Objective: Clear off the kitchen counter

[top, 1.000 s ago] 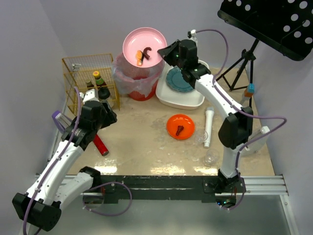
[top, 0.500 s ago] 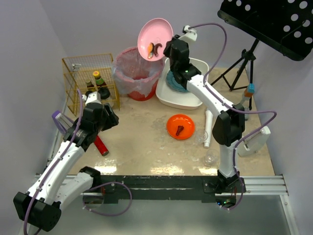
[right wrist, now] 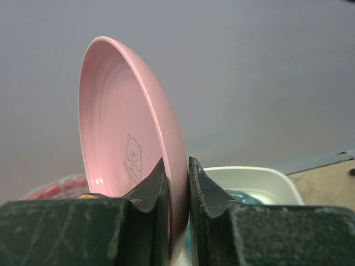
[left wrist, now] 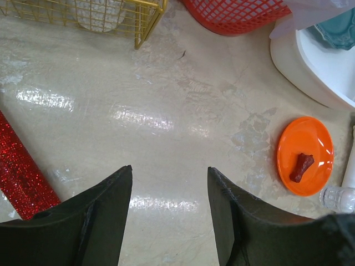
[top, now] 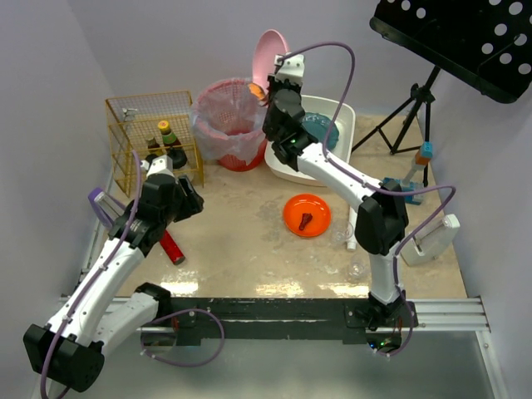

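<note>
Right gripper clenched on the rim of a pink plate, which is tipped almost on edge above a red bin lined with a clear bag; an orange scrap shows at the plate's lower edge. The plate's only marking is a faint bear drawing, and no writing can be read anywhere. Just right of the bin, a white tub holds a teal plate. At the back left of the beige kitchen counter, a yellow wire basket holds several bottles. On the open counter lie an orange plate carrying one dark red-brown morsel and, towards the left edge, a red glitter tube. The left gripper hangs above the counter with its jaws spread, holding nothing
</note>
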Tool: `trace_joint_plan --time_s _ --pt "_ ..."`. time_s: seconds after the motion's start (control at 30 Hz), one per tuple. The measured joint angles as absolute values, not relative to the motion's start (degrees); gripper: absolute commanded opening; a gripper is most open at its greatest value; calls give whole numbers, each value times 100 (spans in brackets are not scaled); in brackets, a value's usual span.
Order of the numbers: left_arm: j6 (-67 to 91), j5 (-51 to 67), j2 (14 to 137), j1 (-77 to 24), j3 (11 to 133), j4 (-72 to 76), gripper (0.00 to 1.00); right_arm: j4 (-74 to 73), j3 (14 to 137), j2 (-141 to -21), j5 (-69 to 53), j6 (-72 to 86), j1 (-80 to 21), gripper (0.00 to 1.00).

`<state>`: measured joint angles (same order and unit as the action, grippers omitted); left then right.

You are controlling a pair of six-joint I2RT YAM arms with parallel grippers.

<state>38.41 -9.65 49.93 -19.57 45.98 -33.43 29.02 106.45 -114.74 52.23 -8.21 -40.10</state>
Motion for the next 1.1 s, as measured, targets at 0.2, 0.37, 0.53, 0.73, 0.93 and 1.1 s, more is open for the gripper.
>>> trace_joint_plan --time_s 0.2,0.37,0.53,0.73,0.93,1.1 --pt "3848 -891 5118 -1957 4543 -3223 60 4115 10398 -11513 5693 -2346 -4082 0" --pt "3859 -829 5137 -1957 4508 -3208 60 5166 10357 -11710 5767 -3616 -4340 0" --pt "3861 -803 5137 -1957 4508 -3175 60 5957 10357 -12160 5765 -4593 -4626 0" --pt "3861 -803 5137 -1957 4508 -3177 60 5961 10335 -12324 5754 -4576 -4670 0" --pt "3861 -786 5137 -1957 4504 -3170 60 5089 10335 -11858 5568 -3358 -4569 0" --pt "3861 -768 5135 -1957 4414 -3107 60 3793 10392 -11207 4987 -1553 -4283 0"
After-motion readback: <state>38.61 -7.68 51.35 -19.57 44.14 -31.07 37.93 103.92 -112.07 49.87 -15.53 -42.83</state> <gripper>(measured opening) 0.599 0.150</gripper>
